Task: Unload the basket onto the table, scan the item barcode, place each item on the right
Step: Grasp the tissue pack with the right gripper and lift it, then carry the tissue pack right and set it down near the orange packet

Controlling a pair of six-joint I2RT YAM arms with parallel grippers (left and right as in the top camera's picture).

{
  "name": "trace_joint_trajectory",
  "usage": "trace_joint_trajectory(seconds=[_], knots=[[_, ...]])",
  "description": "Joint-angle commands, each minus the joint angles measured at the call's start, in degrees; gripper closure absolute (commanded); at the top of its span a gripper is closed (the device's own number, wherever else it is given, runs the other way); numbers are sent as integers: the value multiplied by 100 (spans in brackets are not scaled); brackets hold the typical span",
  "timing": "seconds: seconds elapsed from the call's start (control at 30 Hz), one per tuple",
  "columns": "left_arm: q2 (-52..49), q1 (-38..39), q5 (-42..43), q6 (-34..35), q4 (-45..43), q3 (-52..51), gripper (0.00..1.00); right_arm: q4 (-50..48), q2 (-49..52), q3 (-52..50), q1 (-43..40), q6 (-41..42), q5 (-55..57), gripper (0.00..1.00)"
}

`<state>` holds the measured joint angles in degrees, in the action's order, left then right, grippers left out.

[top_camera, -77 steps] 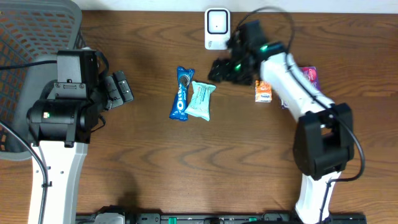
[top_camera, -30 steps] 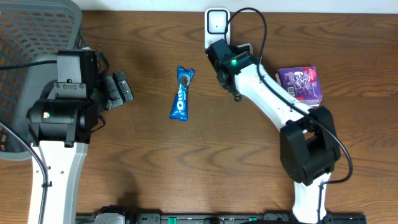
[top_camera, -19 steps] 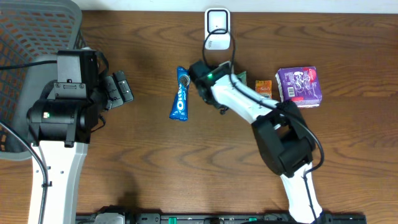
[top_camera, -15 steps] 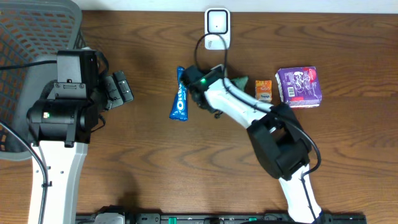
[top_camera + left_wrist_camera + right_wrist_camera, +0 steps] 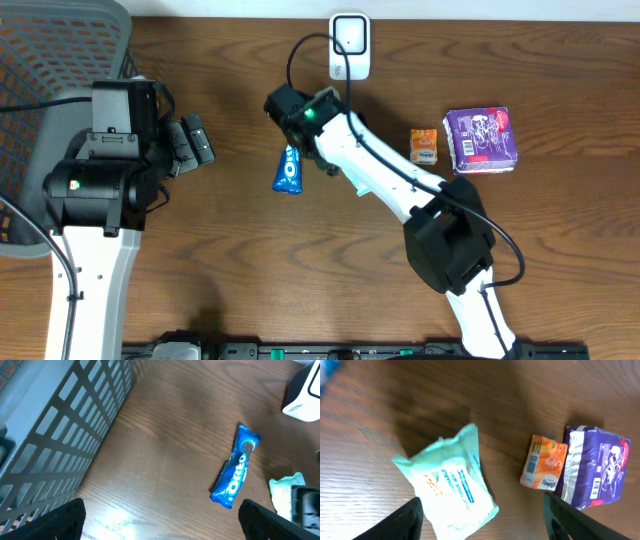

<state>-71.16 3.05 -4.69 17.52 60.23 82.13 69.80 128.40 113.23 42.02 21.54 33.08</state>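
A mint-green wipes pack [image 5: 447, 485] lies on the wood below my right gripper [image 5: 482, 527]. The jaws stand open on either side of it and do not touch it. In the overhead view my right arm [image 5: 365, 165] covers this pack. In the left wrist view its edge [image 5: 282, 496] shows at the right. The white barcode scanner [image 5: 349, 45] stands at the table's back edge, behind the arm. A blue Oreo pack [image 5: 288, 170] lies just left of the arm. My left gripper [image 5: 190, 143] is open and empty, well to the left.
A small orange packet [image 5: 424, 146] and a purple pack [image 5: 481, 139] lie to the right. A grey mesh basket [image 5: 60, 40] fills the far left corner, beside the left arm.
The right gripper swung from the scanner down and left to beside the Oreo pack. It went from shut to open and let go of the mint-green pack. The left arm has not moved.
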Motion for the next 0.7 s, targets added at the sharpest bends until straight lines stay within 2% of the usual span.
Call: trace_joint_trajectory(seconds=[0.0,0.2,0.37,0.67], knots=[[-22,-20,-50,-76,22,61,2,26,-13,136,55,-356,-420,34],[-22,-20,-48,-76,22,61,2,-345,87,-461,120,-901,-688,35],[-22,-20,-50,-76,22,61,2,-953,109,-1117,66,-898,-201,32],[-22,-20,-50,-76,22,61,2,-1766,111,-1847,-13,-901,-365,35]])
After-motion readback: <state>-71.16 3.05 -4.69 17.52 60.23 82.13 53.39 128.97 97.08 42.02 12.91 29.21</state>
